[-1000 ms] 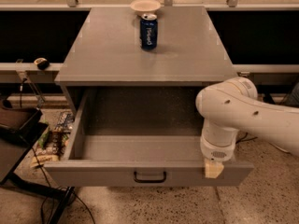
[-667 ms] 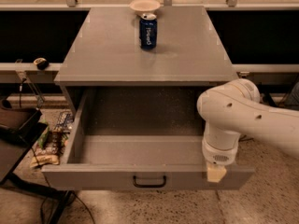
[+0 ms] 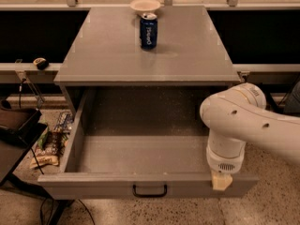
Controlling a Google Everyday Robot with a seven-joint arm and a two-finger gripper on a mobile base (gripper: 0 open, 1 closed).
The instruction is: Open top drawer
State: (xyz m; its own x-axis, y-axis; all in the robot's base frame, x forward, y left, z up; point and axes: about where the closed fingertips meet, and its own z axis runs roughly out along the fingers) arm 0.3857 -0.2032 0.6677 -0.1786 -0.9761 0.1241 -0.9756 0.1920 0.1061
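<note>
The top drawer (image 3: pixel 93 186) of the grey cabinet stands pulled far out toward me, its deep grey box interior (image 3: pixel 140 153) showing and holding nothing. Its small black bar handle (image 3: pixel 149 190) sits at the middle of the front panel. My white arm comes in from the right and bends down over the drawer's right front corner. My gripper (image 3: pixel 221 182) points down at the front panel's top edge, to the right of the handle. The lower drawers are hidden under the open one.
A blue soda can (image 3: pixel 148 30) and a small white bowl (image 3: pixel 145 5) stand on the cabinet top (image 3: pixel 108 55) at the back. Snack packets (image 3: pixel 51 142) lie on the floor at the left, and a dark object rests on a raised black stand there. A cable runs under the drawer's left corner.
The drawer has slid a little further out toward me. My arm and gripper have moved with its front edge, slightly down in the view.
</note>
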